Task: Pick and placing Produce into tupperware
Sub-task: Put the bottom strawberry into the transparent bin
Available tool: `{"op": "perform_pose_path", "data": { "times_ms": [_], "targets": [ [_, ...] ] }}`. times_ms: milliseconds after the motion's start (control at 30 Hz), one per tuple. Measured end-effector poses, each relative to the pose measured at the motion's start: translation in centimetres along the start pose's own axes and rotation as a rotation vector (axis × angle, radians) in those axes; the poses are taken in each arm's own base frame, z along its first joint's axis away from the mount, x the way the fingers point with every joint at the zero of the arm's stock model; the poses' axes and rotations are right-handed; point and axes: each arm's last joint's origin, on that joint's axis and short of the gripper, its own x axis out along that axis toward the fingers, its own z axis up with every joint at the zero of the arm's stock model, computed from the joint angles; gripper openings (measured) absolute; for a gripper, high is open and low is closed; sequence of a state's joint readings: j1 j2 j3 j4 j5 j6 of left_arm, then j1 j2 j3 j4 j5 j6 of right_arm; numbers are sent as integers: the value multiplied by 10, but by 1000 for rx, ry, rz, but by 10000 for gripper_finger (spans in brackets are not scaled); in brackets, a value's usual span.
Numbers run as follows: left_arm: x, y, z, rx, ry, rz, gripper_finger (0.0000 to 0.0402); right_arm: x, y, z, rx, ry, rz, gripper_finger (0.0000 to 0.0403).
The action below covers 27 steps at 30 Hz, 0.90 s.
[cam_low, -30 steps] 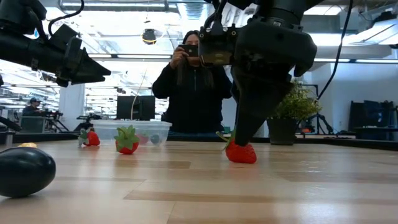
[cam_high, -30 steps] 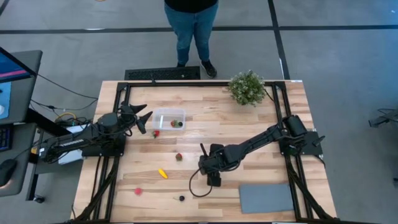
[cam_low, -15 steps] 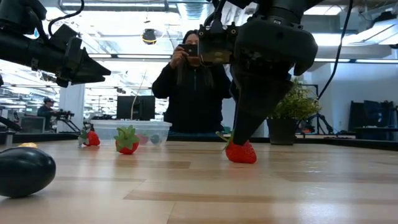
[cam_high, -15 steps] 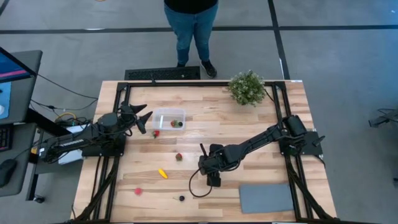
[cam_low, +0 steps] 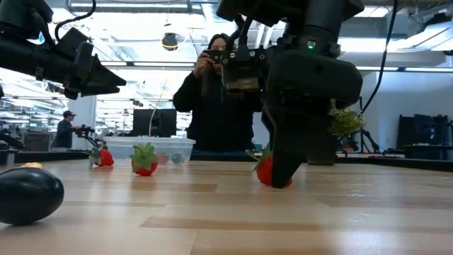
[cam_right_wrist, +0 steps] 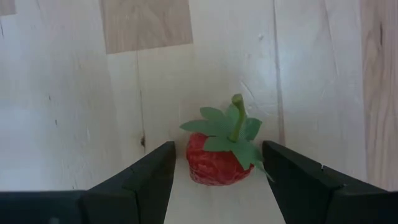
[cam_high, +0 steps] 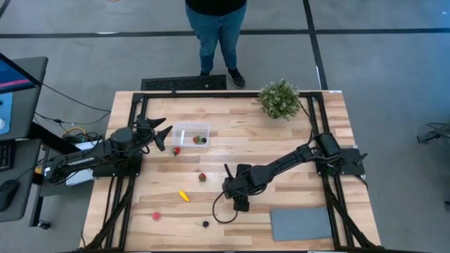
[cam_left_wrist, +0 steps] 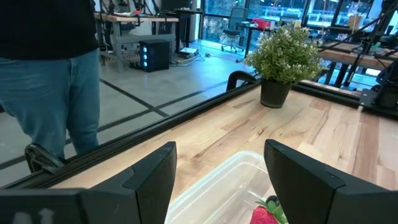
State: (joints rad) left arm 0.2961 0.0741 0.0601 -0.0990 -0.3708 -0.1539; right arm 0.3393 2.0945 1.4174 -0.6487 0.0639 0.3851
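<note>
Pale wooden counter (cam_high: pixel 281 140): right tool (cam_right_wrist: pixel 217 171), fingers apart, straddles a red green-stemmed strawberry (cam_right_wrist: pixel 219 158); left tool (cam_left_wrist: pixel 221 180), also apart, hovers beside the clear plastic tupperware (cam_high: pixel 191 133).

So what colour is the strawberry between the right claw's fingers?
Red with a green leafy top and stem; the strawberry shows best in the right wrist view.

We see bright, even overhead light, soft shadows on the table (cam_high: pixel 281 147), glaring ceiling lights (cam_low: pixel 170 42) behind, blurred near berry (cam_low: pixel 28 195).
</note>
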Motion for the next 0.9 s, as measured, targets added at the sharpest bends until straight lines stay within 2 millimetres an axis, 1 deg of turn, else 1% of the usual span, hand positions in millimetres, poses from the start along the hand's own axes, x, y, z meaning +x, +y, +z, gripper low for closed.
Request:
{"op": "perform_pose_path", "data": {
  "times_ms": [300,400,500,767,833,900],
  "targets": [
    [0,0,0,0,0,0,236,-1,-1,0,15,0,2,265],
    [0,0,0,0,0,0,236,-1,-1,0,19,0,3,259],
    [0,0,0,0,0,0,236,-1,-1,0,20,1,4,240],
    [0,0,0,0,0,1,236,-1,-1,1,21,1,5,167],
    [0,0,0,0,0,1,236,-1,-1,1,21,1,6,155],
    [0,0,0,0,0,1,236,-1,-1,1,21,0,6,152]
  ]
}}
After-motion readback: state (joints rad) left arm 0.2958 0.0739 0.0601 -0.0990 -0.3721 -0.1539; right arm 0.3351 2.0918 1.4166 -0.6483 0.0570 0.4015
